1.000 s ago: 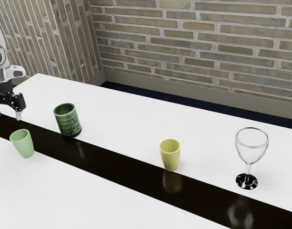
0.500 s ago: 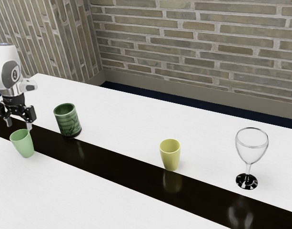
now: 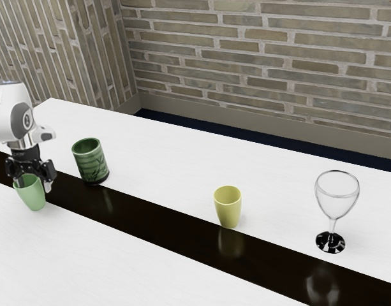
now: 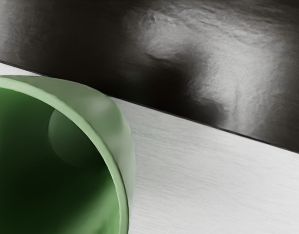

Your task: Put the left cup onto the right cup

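Four drinking things sit on the white table (image 3: pixel 195 150), and I'll place everything off the dark green tumbler (image 3: pixel 90 160). Just off that tumbler toward the exterior view's left, and a bit nearer the camera, is the pale green cup (image 3: pixel 32 195). I take it to be the "left cup"; it stands upright by the near edge of the black strip (image 3: pixel 169 223). The gripper (image 3: pixel 30 183) hangs right over it with its jaws spread, one finger on either side of the rim, and I can't tell whether either is touching it. In the wrist view the cup's (image 4: pixel 66 161) open mouth is close under the hand. Well off on the tumbler's other side is the yellow-green cup (image 3: pixel 227 205), probably the target, and farther again the wine glass (image 3: pixel 336 194). Handling guess: it looks like a small, light, rigid cup with smooth glossy walls, so a weak pinch could let it slip. I'd squeeze across the outside just below the rim, level and centred. I'd also go gentle when setting it onto the other cup, so neither one tips.
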Robot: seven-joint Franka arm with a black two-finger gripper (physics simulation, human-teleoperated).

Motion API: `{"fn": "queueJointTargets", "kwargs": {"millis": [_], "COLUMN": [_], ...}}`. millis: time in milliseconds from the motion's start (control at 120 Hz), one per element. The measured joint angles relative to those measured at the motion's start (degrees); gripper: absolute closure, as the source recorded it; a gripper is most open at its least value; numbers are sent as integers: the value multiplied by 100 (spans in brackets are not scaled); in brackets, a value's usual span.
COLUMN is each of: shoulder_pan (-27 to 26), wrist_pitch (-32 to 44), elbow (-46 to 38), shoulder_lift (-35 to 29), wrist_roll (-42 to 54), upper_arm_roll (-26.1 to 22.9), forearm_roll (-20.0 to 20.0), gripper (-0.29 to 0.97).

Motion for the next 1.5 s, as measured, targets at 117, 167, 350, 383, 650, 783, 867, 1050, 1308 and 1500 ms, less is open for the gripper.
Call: {"fn": "queueJointTargets", "kwargs": {"millis": [117, 167, 350, 383, 650, 783, 867, 1050, 1308, 1500], "shoulder_pan": [1, 6, 73, 76, 47, -17, -74, -473, -567, -626], "wrist_pitch": [77, 104, 156, 161, 171, 142, 99, -97, -302, -376], "elbow": [-48, -60, -75, -75, -62, -44, -42, -43, -21, 196], "shoulder_lift": [45, 53, 55, 56, 49, -3, -120, -382, -420, -451], "wrist_roll": [15, 21, 49, 53, 72, 69, 61, 2, -257, -589], "upper_arm_roll": [-28, -31, -25, -24, -22, -15, -15, -69, -961, -1809], "forearm_roll": [-12, -14, 0, 12, 94, 164, 248, 359, 439, 648], "gripper": [9, 17, 55, 59, 74, 77, 77, 78, 79, 79]}}
